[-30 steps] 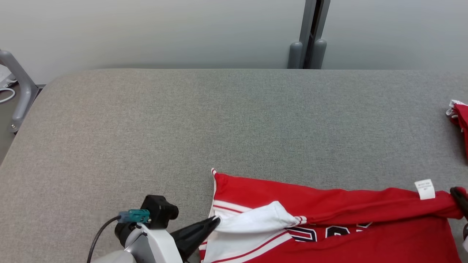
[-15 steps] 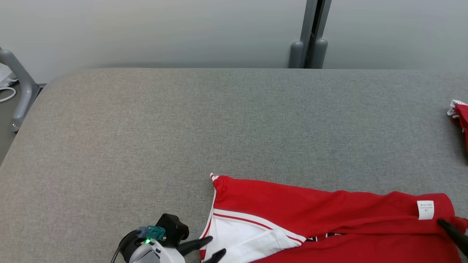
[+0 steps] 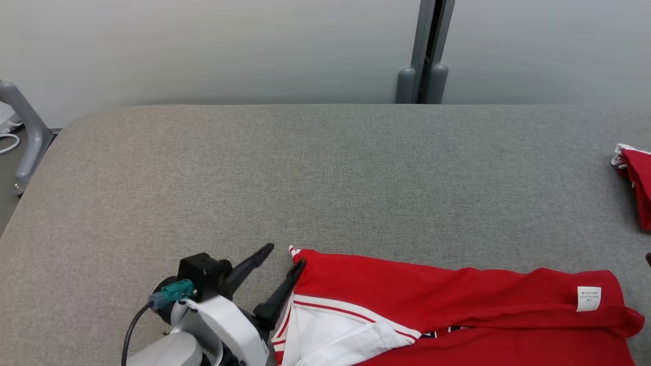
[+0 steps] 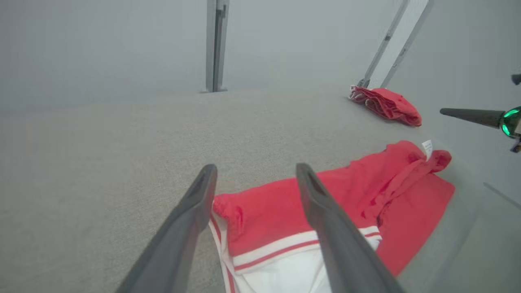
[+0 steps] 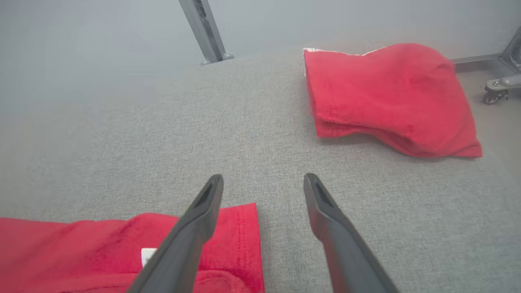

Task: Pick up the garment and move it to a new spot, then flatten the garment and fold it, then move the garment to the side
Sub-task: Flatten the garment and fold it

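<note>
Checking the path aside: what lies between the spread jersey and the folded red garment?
That stretch is bare grey tabletop, as the right wrist view shows, between the jersey and the folded red garment.

I take this for a lab bay. Bare partition panels (image 3: 203, 46) stand behind the grey fabric surface (image 3: 325, 168), a wheeled frame (image 5: 494, 87) beside it.

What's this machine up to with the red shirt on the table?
A two-armed robot is working on a red and white jersey that lies folded over on the grey padded table. Its left gripper stands open at the jersey's left corner and its right gripper is open by the right edge. Neither holds the cloth. Another red garment lies folded further right.
</note>
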Controlling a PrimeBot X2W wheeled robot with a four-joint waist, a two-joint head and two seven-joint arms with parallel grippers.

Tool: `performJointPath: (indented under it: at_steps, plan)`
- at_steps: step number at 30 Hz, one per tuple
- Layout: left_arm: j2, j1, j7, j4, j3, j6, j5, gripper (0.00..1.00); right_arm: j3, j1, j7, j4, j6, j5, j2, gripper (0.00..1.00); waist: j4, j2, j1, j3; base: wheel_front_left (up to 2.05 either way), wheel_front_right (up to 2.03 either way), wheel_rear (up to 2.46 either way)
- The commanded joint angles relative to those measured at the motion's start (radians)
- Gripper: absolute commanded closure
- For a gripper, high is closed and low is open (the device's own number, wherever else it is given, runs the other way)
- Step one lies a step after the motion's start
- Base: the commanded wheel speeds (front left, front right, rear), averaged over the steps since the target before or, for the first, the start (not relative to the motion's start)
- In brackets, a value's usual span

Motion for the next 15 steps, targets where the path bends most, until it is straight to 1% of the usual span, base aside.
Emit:
performJointPath:
  at_steps: [1,3,4,5,7,11,15]
  plan:
    - [-0.002,0.011,-0.01,0.005,0.013,0.007,0.001,0.0,-0.007,-0.007,-0.007,0.004,0.0,-0.01,0.011,0.0,-0.001,-0.0001,0.0,-0.001,0.0,0.0,0.0]
    - [-0.028,0.022,-0.031,0.021,0.058,0.025,0.022,0.0,-0.053,-0.005,-0.018,0.005,0.0,-0.051,0.034,0.0,-0.004,-0.0001,0.0,-0.005,0.0,0.0,0.0]
    - [-0.045,0.029,-0.036,0.029,0.088,0.036,0.033,0.0,-0.104,-0.01,-0.019,0.003,0.0,-0.083,0.049,0.0,-0.007,-0.0001,0.0,-0.006,0.0,0.0,0.0]
    - [-0.064,0.036,-0.039,0.027,0.135,0.045,0.05,0.0,-0.157,0.002,-0.018,-0.004,0.0,-0.114,0.072,0.0,-0.009,-0.0001,0.0,-0.006,0.0,0.0,0.0]
    - [-0.111,0.07,-0.04,0.002,0.252,0.055,0.114,0.0,-0.271,0.042,-0.017,-0.027,0.0,-0.212,0.121,0.0,-0.014,-0.0001,0.0,-0.006,0.0,0.0,0.0]
    - [-0.209,0.182,-0.039,-0.044,0.472,0.028,0.282,0.0,-0.503,0.139,-0.016,-0.115,0.0,-0.416,0.231,0.0,-0.023,-0.0001,0.0,-0.007,0.0,0.0,0.0]
    - [-0.313,0.277,-0.039,-0.075,0.642,-0.018,0.456,0.0,-0.668,0.246,-0.016,-0.215,0.0,-0.59,0.336,0.0,-0.026,-0.0001,0.0,-0.009,0.0,0.0,0.0]
